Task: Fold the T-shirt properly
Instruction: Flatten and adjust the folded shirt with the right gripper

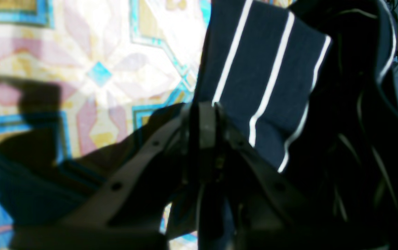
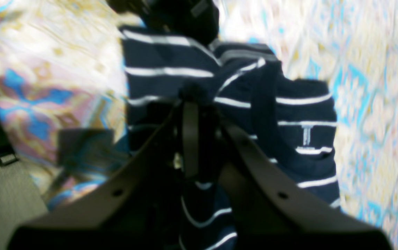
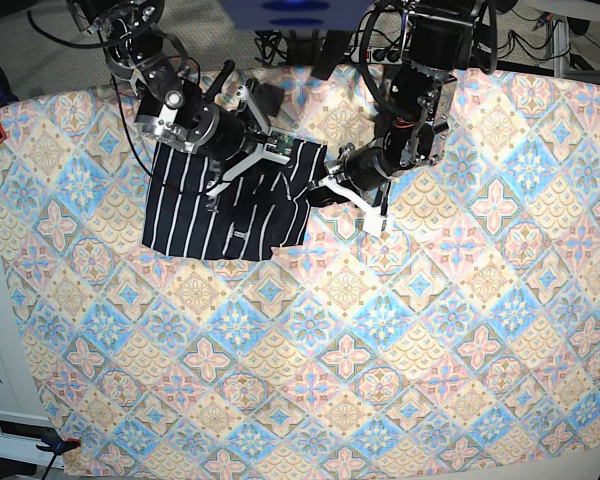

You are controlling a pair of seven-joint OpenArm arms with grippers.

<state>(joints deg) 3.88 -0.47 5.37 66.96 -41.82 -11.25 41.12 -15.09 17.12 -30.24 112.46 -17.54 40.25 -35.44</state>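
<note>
the shirt (image 3: 220,205) lies at the table's (image 3: 400,330) far left. both hands are clamped on cloth: left hand (image 3: 325,185) on its right edge, right hand (image 3: 248,158) on the top edge. a fold seems underway; next, carry both edges across evenly.

Base view: overhead, far, looking straight down on the whole tablecloth (image 3: 380,340) with both arms at the top edge. Each wrist view sits just behind its own gripper, looking along the fingers, very close and blurred. All three share the T-shirt (image 3: 220,205) on the cloth.
</note>
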